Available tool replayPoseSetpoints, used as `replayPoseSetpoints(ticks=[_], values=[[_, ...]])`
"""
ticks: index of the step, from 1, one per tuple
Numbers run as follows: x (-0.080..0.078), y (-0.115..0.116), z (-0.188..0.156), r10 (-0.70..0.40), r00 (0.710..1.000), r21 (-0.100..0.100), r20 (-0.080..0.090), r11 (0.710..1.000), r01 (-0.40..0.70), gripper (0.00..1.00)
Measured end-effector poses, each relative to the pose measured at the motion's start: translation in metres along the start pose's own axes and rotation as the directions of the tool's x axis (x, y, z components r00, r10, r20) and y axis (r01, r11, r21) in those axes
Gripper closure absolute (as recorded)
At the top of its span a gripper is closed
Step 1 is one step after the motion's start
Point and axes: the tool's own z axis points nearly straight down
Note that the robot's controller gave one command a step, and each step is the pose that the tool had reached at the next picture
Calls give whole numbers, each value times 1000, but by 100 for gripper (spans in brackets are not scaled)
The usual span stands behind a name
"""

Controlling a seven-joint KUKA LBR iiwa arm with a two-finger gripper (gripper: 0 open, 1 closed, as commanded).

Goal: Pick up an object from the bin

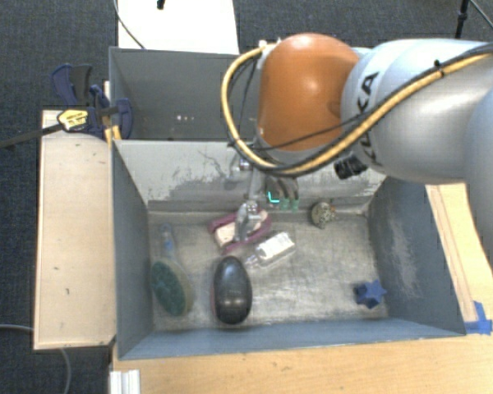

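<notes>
My gripper [249, 217] hangs below the orange cover at the back middle of the bin, its tip down at a small pink and white thing [228, 231]. Whether that thing is between the fingers I cannot make out. Just to the right lies a clear white packet [274, 249]. In front of the gripper sits a black oval computer mouse [232, 290].
A dark green round brush with a clear handle [168, 286] lies at the front left. A small brownish ball [321, 213] rests by the back wall on the right. A blue piece [368, 293] lies at the front right. The arm covers the bin's back right.
</notes>
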Motion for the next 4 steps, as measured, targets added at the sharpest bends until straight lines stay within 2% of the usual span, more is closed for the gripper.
replayPoseSetpoints(ticks=[1,2,3,4], values=[[23,31,-7,-127,992,0,6,992,127,0],[48,-93,96,-166,986,4,-1,986,166,0],[17,-104,116,-291,957,4,12,957,291,0],[13,-104,114,-287,958,4,25,958,287,100]])
